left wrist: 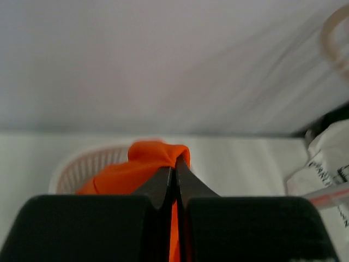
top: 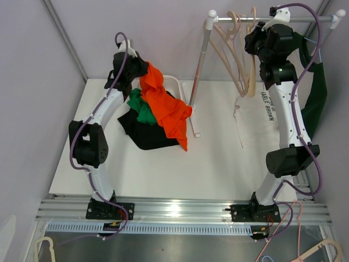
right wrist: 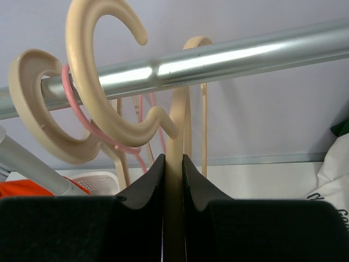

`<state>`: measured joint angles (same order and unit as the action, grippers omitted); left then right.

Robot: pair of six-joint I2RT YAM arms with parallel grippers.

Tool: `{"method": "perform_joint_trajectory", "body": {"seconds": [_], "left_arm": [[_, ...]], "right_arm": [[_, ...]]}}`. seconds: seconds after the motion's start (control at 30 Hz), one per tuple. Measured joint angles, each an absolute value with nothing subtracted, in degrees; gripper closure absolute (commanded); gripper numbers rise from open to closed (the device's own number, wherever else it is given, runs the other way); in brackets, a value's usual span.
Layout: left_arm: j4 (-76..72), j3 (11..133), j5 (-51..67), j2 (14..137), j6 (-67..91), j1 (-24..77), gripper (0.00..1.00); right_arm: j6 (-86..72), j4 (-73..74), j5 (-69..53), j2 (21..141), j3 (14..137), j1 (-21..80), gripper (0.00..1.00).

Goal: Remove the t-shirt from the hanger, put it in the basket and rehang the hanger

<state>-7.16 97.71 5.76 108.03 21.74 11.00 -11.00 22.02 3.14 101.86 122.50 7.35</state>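
Observation:
My left gripper (top: 143, 68) (left wrist: 175, 164) is shut on an orange t-shirt (top: 166, 109) (left wrist: 142, 164), pinching a fold of it. The shirt hangs from the fingers down over a pile of clothes. My right gripper (top: 254, 42) (right wrist: 173, 158) is up at the metal rail (top: 305, 18) (right wrist: 245, 52), shut on the stem of a cream hanger (top: 252, 68) (right wrist: 175, 125) whose hook sits over the rail. A white t-shirt with black lettering (top: 253, 117) (left wrist: 327, 153) (right wrist: 335, 169) lies on the table, to the right of that hanger.
A white basket (top: 175, 83) (left wrist: 82, 164) holds green (top: 143, 109) and black (top: 147, 136) clothes under the orange shirt. Several bare cream hangers (top: 229, 49) (right wrist: 92, 93) hang on the rail. Its white post (top: 199, 71) stands mid-table. A dark green garment (top: 316, 93) hangs at the right.

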Motion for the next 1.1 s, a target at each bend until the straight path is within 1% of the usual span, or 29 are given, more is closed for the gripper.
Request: {"method": "perform_joint_trajectory", "body": {"seconds": [0.07, 0.2, 0.3, 0.37, 0.4, 0.43, 0.47, 0.5, 0.6, 0.67, 0.7, 0.73, 0.77, 0.83, 0.9, 0.93, 0.97, 1.0, 1.03, 1.1], "left_arm": [[-0.67, 97.38, 3.99, 109.40, 23.92, 11.31, 0.99], [13.21, 103.24, 2.98, 114.39, 27.90, 11.51, 0.99], [20.01, 103.90, 2.20, 115.63, 30.68, 11.51, 0.99], [21.08, 101.45, 2.09, 115.18, 32.16, 11.51, 0.99], [20.40, 98.52, 2.26, 114.30, 32.88, 11.49, 0.96], [20.14, 95.55, 2.57, 113.36, 33.45, 11.49, 0.96], [20.08, 92.86, 3.03, 112.51, 34.24, 11.49, 0.96], [19.55, 90.37, 3.25, 111.92, 34.89, 11.51, 0.96], [18.76, 85.97, 3.57, 111.33, 36.67, 11.46, 0.94], [18.65, 86.00, 4.32, 111.59, 37.28, 11.29, 0.90], [18.41, 86.06, 4.71, 111.59, 37.45, 11.18, 0.80], [17.87, 86.15, 5.04, 111.59, 37.60, 11.09, 0.77], [17.43, 86.13, 5.34, 111.66, 37.56, 11.05, 0.76], [16.64, 86.06, 6.09, 111.74, 37.56, 10.96, 0.75], [15.90, 85.91, 6.59, 111.74, 37.45, 10.94, 0.64], [15.35, 85.80, 6.83, 111.74, 37.50, 10.96, 0.57], [15.03, 85.80, 7.01, 111.74, 37.54, 10.96, 0.40], [14.74, 85.78, 7.29, 111.74, 37.06, 10.96, 0.06], [14.28, 85.67, 7.70, 111.72, 36.47, 10.96, 0.01], [11.60, 83.68, 8.03, 110.89, 36.42, 10.96, 0.01]], "right_arm": [[-11.29, 22.09, 2.22, 102.00, 122.50, 7.35, 1.00], [-12.05, 22.02, -0.36, 102.48, 122.28, 7.38, 1.00], [-12.69, 22.17, -2.66, 103.02, 122.13, 7.40, 1.00], [-13.08, 22.50, -4.16, 103.26, 121.86, 7.49, 1.00], [-13.28, 22.65, -4.99, 103.35, 121.73, 7.60, 0.94], [-13.34, 22.94, -5.65, 103.48, 121.71, 7.73, 0.91], [-13.39, 23.11, -6.22, 103.55, 121.71, 7.84, 0.92], [-13.43, 23.27, -6.72, 103.59, 121.69, 7.94, 0.99], [-13.45, 23.44, -7.27, 103.59, 121.60, 8.10, 1.00], [-13.43, 23.44, -7.51, 103.59, 121.60, 8.08, 0.96], [-13.43, 23.46, -7.57, 103.59, 121.58, 8.08, 0.91], [-13.43, 23.44, -7.60, 103.59, 121.58, 8.08, 0.95], [-13.43, 23.44, -7.57, 103.57, 121.58, 8.08, 0.98], [-13.39, 23.51, -7.09, 103.57, 121.58, 8.08, 1.00], [-13.39, 23.73, -5.98, 103.57, 121.58, 8.03, 1.00], [-13.39, 23.81, -5.45, 103.57, 121.62, 7.84, 0.88], [-13.37, 23.90, -5.39, 103.57, 121.64, 7.70, 0.71], [-13.39, 24.14, -5.45, 103.57, 121.75, 7.46, 0.45], [-13.52, 24.56, -5.63, 103.59, 122.02, 7.14, 0.40], [-13.17, 25.69, -5.98, 103.61, 123.07, 6.35, 0.33]]}}
